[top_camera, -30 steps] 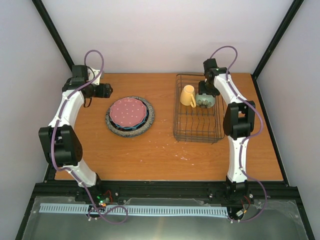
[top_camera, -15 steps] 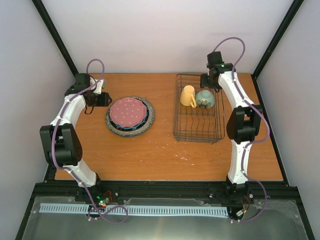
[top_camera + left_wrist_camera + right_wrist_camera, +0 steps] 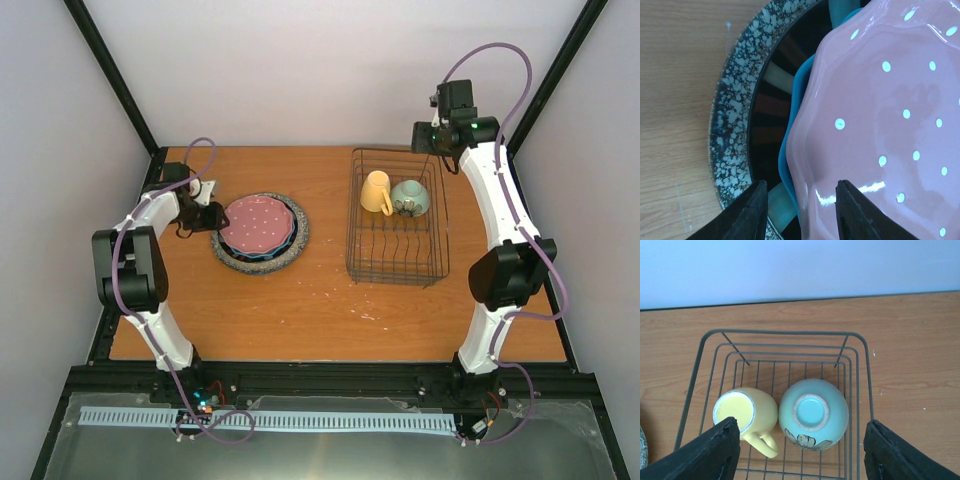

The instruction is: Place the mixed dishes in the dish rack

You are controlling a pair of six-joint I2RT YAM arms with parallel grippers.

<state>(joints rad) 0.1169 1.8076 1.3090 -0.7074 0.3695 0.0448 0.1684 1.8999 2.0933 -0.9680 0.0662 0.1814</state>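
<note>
The pink dotted plate tops a stack over the teal dotted plate, the dark-rimmed plate and the grey speckled plate. My left gripper is at the stack's left edge. In the left wrist view it is open, with its jaws on either side of the pink plate's rim. The dish rack holds the yellow mug and the mint-green bowl, both upside down at its far end. My right gripper is open and empty, raised above them.
The rack's thin dividers stand bare in its near half. The enclosure's white back wall and black frame posts are close behind both arms. The wooden table runs to the arm bases.
My right gripper has risen from the bowl in the rack and pulled back. My left gripper has moved down to the plate stack's left edge.
</note>
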